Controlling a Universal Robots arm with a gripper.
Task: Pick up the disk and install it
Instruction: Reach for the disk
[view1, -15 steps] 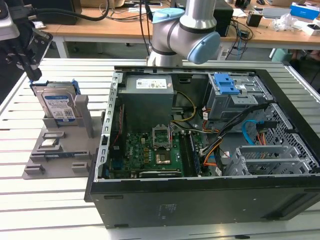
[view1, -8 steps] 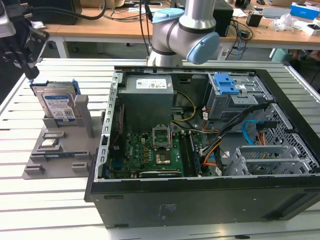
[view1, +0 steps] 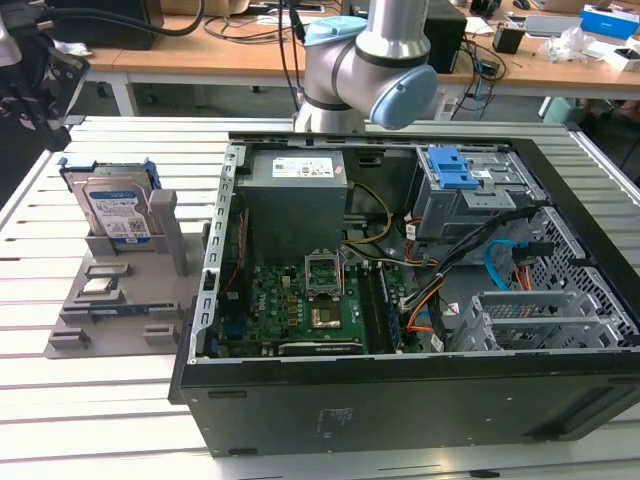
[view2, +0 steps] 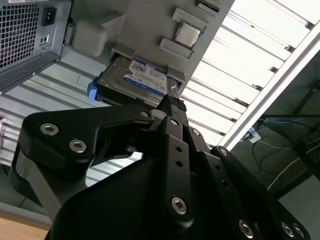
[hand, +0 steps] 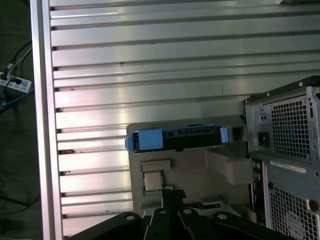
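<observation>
The disk (view1: 112, 205) is a silver hard drive with a white-and-blue label in a blue caddy. It stands upright in a slot of a grey holder (view1: 100, 325) on the exterior view's left, beside the open computer case (view1: 400, 400). In both wrist views the disk (view2: 145, 77) (hand: 175, 138) sits in that holder, ahead of my gripper. My black gripper (view2: 172, 102) (hand: 169, 192) hangs above the holder, apart from the disk. Its fingers are shut, with nothing between them.
The case holds a grey power supply (view1: 295, 190), a motherboard (view1: 310, 300) and a drive bay with a blue latch (view1: 455, 170). A small square chip (hand: 152, 180) lies on the holder near the disk. The slatted metal table (hand: 150, 65) ends at an edge rail (hand: 42, 125).
</observation>
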